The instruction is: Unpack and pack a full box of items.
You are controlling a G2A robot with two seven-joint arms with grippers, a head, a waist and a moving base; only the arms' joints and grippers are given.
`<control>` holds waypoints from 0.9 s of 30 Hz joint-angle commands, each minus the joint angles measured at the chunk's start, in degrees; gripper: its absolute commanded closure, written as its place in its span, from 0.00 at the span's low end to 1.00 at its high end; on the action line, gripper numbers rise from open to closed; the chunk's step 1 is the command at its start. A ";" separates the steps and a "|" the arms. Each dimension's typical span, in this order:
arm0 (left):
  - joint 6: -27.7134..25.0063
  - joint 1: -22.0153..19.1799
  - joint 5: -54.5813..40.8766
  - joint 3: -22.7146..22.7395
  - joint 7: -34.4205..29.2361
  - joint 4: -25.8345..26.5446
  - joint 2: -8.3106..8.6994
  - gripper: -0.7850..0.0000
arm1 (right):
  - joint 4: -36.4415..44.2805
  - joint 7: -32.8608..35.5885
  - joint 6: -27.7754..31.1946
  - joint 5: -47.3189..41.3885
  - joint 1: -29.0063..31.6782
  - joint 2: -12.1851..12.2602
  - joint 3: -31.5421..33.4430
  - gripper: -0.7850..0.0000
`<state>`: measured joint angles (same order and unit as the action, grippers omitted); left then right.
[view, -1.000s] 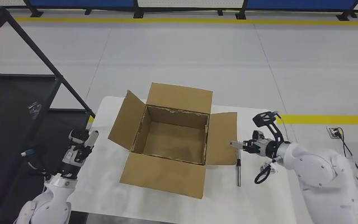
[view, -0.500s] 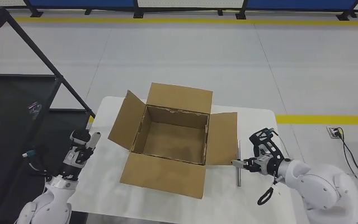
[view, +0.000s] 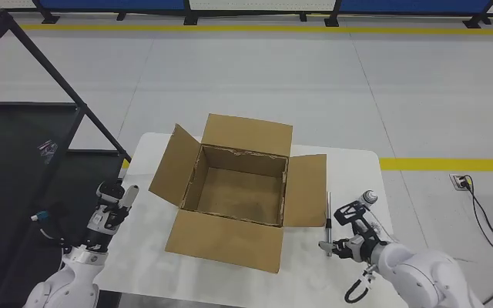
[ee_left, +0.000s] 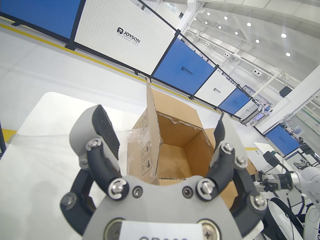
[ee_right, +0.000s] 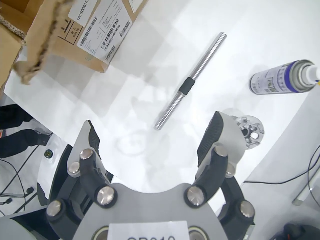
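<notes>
Left gripper (ee_left: 161, 116) and right gripper (ee_right: 152, 122) are wide open, empty; grasping off-centre, we perhaps roll the rod (ee_right: 200, 67) to the can (ee_right: 277, 81) at two o'clock.

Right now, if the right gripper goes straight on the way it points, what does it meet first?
Likely the metal rod: its near end lies straight ahead of the open right gripper. Depth is unclear, so the bare table beside it could come first.

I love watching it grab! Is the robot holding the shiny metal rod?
No, the shiny metal rod lies flat on the white table while the right gripper stands open.
</notes>
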<state>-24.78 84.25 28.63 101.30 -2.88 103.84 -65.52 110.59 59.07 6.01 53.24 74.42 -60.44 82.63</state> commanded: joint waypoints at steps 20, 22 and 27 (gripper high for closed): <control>0.29 1.11 -0.34 1.06 1.15 0.28 -0.18 0.00 | -24.01 -10.92 -14.46 1.25 -14.19 -3.43 -12.01 0.53; 0.33 0.97 -0.21 0.86 1.17 0.23 -0.21 0.00 | -24.38 -10.60 -15.18 1.76 -14.70 -3.63 -12.71 0.55; 0.28 0.64 0.04 0.58 1.13 0.09 -0.25 0.00 | -24.94 -9.20 -16.27 2.87 -15.53 -3.94 -13.77 0.58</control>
<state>-24.51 84.95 28.65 101.91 -1.74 103.97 -65.76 85.81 49.40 -9.85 55.65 59.11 -64.32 69.06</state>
